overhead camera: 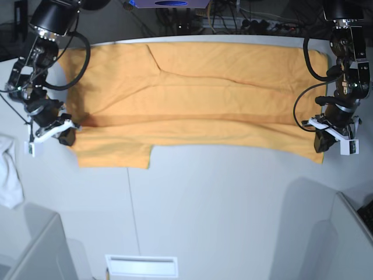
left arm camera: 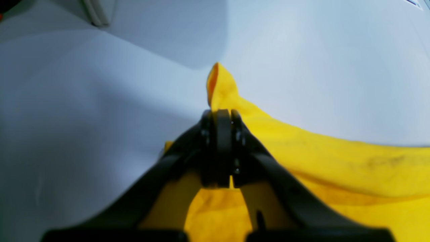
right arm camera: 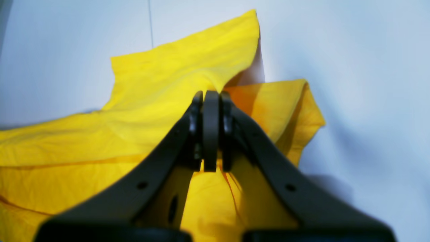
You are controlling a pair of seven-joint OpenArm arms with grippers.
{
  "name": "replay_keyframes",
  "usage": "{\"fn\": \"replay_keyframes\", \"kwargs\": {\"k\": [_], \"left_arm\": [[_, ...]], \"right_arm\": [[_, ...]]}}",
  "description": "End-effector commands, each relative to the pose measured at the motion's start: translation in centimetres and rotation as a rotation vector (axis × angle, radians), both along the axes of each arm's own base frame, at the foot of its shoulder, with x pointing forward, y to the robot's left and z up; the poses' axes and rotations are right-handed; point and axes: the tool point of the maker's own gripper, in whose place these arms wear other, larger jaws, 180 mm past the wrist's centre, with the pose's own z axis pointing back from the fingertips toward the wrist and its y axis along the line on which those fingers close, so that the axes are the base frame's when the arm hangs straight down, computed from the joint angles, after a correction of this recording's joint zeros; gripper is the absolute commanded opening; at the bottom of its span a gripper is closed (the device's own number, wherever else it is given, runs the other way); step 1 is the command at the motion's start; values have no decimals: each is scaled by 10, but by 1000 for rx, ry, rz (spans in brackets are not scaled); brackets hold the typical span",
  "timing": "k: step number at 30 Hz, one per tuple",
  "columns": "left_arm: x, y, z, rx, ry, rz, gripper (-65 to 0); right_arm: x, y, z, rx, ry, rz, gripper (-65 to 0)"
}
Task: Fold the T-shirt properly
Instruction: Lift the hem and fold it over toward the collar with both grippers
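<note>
Nearest the base camera, a white slotted plate (overhead camera: 141, 266) sits at the table's front edge, with grey panels (overhead camera: 32, 248) at both front corners. The white table (overhead camera: 221, 204) lies bare from there up to the T-shirt (overhead camera: 192, 93), spread wide across its far half, front hem doubled over. A white cloth (overhead camera: 9, 172) lies left of the T-shirt, off its corner. The right gripper (overhead camera: 65, 135) is clamped on the T-shirt's left edge by the sleeve; the left gripper (overhead camera: 322, 142) is pinched on the T-shirt's right edge. Cables (overhead camera: 245, 20) crowd behind the T-shirt.
</note>
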Motion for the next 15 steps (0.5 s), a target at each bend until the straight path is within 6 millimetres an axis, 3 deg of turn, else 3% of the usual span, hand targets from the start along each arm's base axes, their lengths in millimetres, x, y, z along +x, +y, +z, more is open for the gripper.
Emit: {"fn": "replay_keyframes", "kwargs": {"k": [1,7,11,15], "left_arm": [[6,3,19,27,-56,-17,-650],[0,-2,18,34,-49,-29,-650],[-8,6,17,46,-37,-13,-650],[-10,11,27,60,-50,-3,-650]], "right_arm": [[8,-1,21,-14,-75,6,-650],[-14,9,31,-54,-61,42,-650],[-28,-6,35,-53,-67,-27,-650],[-35,-7,29,-53,-14,-20,-650]]}}
